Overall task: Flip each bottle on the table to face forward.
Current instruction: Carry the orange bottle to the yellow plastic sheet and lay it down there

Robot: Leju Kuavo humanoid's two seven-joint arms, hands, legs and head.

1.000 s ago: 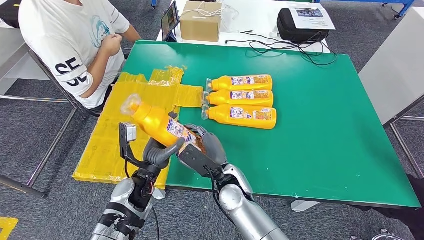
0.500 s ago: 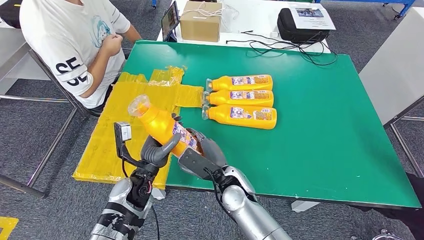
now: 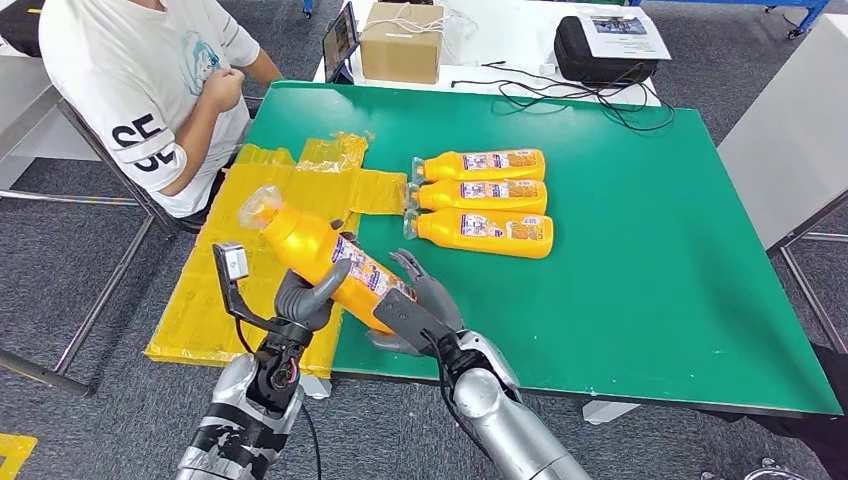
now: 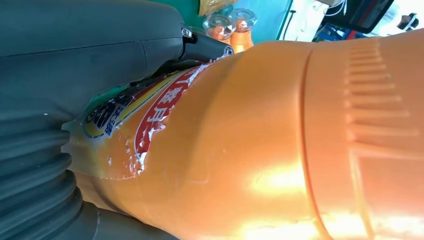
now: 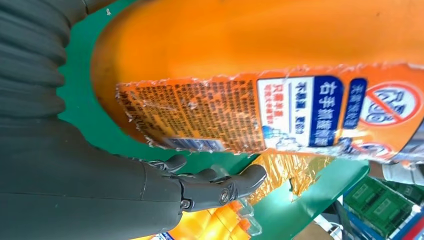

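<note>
My left hand (image 3: 305, 295) grips an orange bottle (image 3: 320, 255) by its body and holds it tilted above the table's front left edge, clear cap up and away to the left. Its back label faces up. Close up, the left hand (image 4: 75, 60) wraps the bottle (image 4: 280, 140). My right hand (image 3: 415, 305) sits by the bottle's base with its fingers spread. From the right wrist, the hand (image 5: 100, 190) lies under the bottle (image 5: 260, 60) without gripping it. Three more orange bottles (image 3: 482, 165), (image 3: 482, 196), (image 3: 485, 232) lie side by side on the green table (image 3: 620, 260), caps to the left.
Yellow plastic bags (image 3: 240, 260) cover the table's left side and hang over its edge. A person in a white shirt (image 3: 140, 80) sits at the far left corner. Behind the table are a cardboard box (image 3: 402, 45), a tablet (image 3: 340, 40), a black case (image 3: 600, 55) and cables (image 3: 570, 95).
My right hand has let go of the bottle's base and spread its fingers. The left hand has closed on the bottle and risen slightly.
</note>
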